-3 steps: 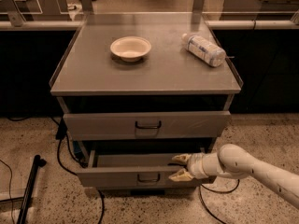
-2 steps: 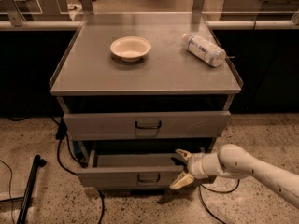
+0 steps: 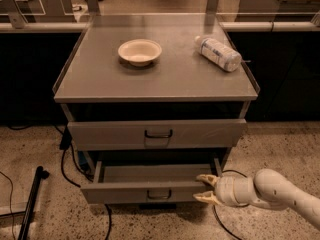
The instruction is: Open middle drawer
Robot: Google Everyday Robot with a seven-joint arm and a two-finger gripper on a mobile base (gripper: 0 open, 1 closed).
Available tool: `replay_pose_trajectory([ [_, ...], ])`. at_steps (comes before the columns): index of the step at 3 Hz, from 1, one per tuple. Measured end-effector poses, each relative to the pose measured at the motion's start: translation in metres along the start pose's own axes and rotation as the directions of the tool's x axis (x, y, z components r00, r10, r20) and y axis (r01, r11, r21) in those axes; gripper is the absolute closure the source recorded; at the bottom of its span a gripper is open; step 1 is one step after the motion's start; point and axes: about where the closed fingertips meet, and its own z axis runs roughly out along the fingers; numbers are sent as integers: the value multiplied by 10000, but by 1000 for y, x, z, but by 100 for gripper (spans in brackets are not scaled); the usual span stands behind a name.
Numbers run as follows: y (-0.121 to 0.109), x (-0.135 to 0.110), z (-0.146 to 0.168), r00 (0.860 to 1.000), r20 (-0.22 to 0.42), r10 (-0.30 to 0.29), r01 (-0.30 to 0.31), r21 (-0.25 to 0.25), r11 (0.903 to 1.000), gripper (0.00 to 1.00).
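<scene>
The middle drawer (image 3: 125,192) is the grey front with a small dark handle (image 3: 159,194), below the taller, wider top drawer (image 3: 110,134). It stands pulled out, and its empty inside shows from above. My gripper (image 3: 204,187) is at the right end of this drawer's front, with the white arm reaching in from the lower right. Its fingers are open: one fingertip (image 3: 204,177) lies over the drawer's top edge and the other is in front of the panel. The lowest drawer is hidden under the open one.
A cream bowl (image 3: 140,51) and a plastic bottle (image 3: 218,53) lying on its side rest on the cabinet top (image 3: 165,81). Cables (image 3: 67,164) trail on the floor to the left, with a black pole (image 3: 31,204) nearby. Dark counters stand behind.
The fingers have drawn closer together and the gripper has shifted slightly right and down at the drawer's right end. The drawer stays pulled out.
</scene>
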Motion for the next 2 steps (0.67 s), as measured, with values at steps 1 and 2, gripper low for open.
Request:
replay_pose_trajectory([
  [1,14,12,-27,9994,239,257,-263,264,9993,84],
  [2,23,16,-43,9988,368,329,-344,399,9986,94],
])
